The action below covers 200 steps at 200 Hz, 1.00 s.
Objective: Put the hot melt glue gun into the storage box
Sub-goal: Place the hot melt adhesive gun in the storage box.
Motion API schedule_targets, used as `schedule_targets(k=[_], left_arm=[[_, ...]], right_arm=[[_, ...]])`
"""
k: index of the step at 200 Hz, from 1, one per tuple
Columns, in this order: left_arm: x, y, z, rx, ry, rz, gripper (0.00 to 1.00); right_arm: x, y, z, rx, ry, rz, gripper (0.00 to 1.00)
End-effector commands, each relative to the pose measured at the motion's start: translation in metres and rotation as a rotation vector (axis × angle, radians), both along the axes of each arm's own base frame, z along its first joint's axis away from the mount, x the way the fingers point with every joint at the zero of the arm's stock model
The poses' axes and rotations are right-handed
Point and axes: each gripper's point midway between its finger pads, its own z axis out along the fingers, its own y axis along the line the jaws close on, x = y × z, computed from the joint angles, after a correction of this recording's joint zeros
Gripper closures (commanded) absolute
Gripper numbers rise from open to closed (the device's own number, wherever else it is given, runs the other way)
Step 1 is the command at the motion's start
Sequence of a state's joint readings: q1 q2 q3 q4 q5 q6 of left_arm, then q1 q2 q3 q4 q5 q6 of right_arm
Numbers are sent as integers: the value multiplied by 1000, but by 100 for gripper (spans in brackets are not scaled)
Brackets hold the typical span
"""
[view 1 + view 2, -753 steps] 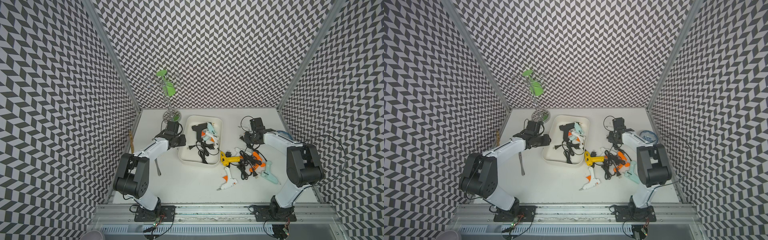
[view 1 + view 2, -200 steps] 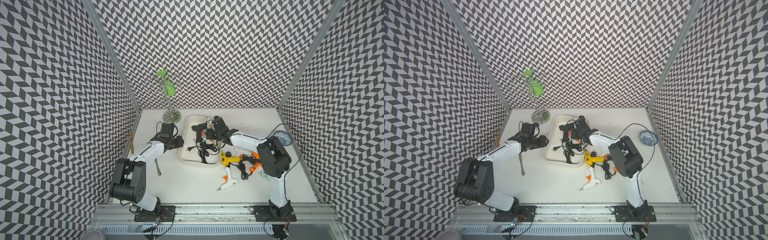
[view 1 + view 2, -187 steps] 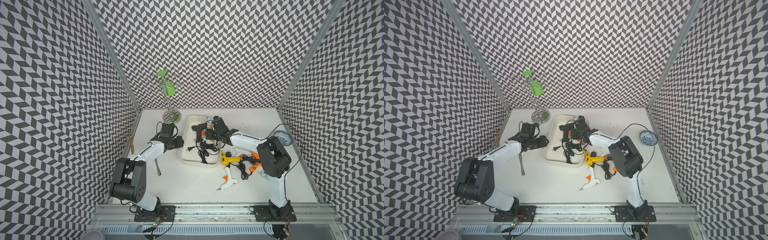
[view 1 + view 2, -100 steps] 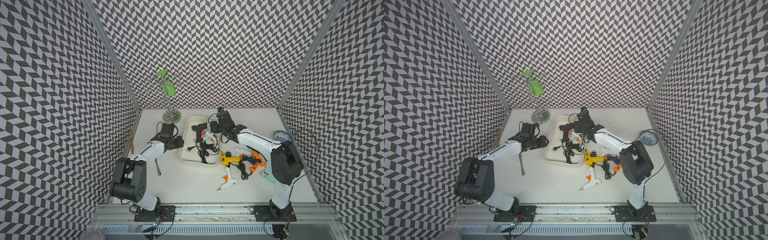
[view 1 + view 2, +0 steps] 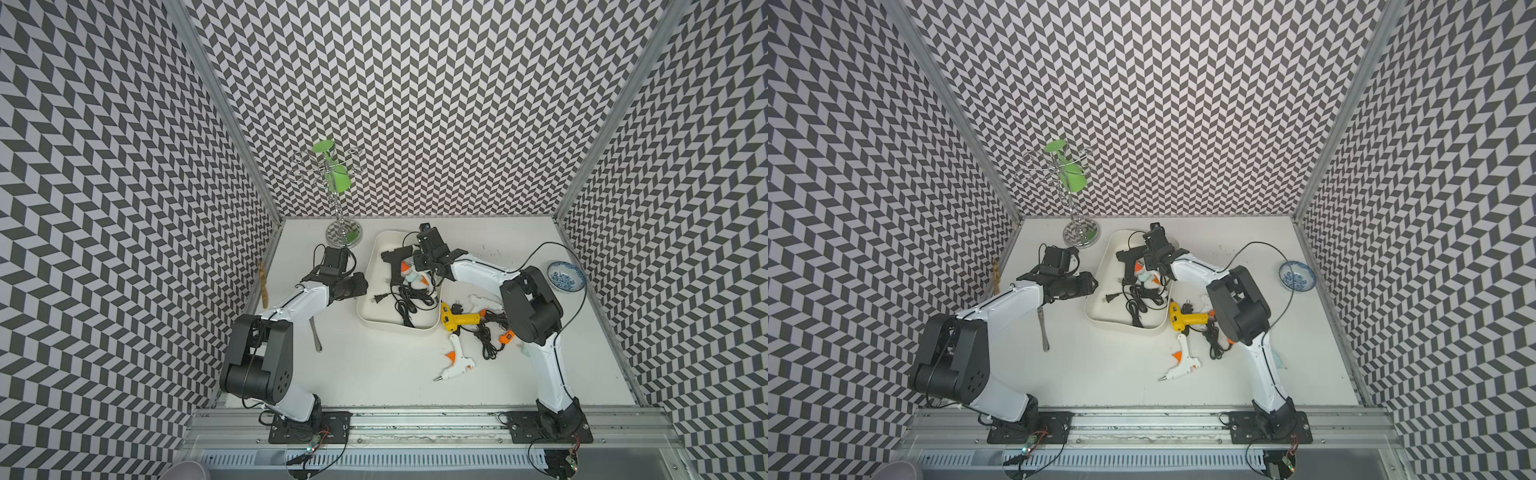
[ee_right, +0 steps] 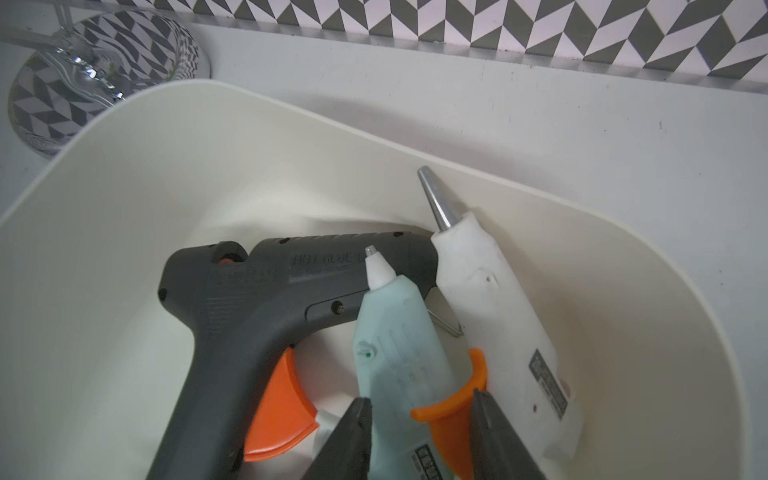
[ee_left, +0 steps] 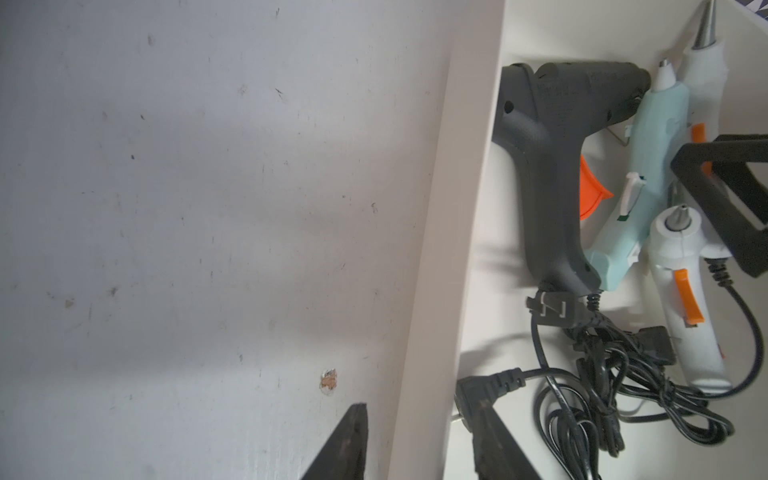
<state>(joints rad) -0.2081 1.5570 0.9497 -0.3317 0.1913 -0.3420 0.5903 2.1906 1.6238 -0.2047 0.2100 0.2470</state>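
On the near side of the storage box (image 5: 386, 323), closest to the robot's base, a white glue gun (image 5: 455, 365) lies on the table (image 5: 374, 374), close to the box. A yellow glue gun (image 5: 459, 320) lies just beside the box's near corner on the right arm's side. Its cord runs into a tangle of black cords (image 5: 488, 338).

At the box wall on the left arm's side, the left gripper (image 7: 419, 409) has one finger outside the wall and one inside. It does not squeeze the wall.

Toward the box's far end, a black glue gun (image 6: 249, 299), a mint glue gun (image 6: 395, 340) and a long-nozzled white gun (image 6: 490, 299) lie packed together. The right gripper (image 6: 419, 397) hangs just above them with its jaws partly spread, and it appears to pinch nothing. A metal stand (image 5: 343, 235) rises beyond the box's far corner.

The step in hand looks like clearing the box to fetch another gun, probably the yellow one. The right gripper should rise straight up, so that no finger hooks an orange trigger or a cord. It should then take the yellow gun across its body and lift slowly, because the tangled cords may drag the neighbouring guns. A steadying hold on the box wall would stop the box sliding.
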Motion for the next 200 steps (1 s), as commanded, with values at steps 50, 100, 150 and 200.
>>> schedule_targets(k=[50, 100, 150, 200], left_arm=[[4, -1, -3, 3, 5, -1, 54], [15, -7, 8, -2, -18, -7, 54], [28, -11, 13, 7, -41, -20, 52], [37, -15, -9, 25, 18, -18, 54]], right_arm=[[-41, -22, -25, -181, 96, 147, 52], [-38, -3, 69, -24, -77, 186, 34], [-53, -20, 96, 22, -32, 117, 32], [-82, -108, 111, 124, 35, -128, 30]])
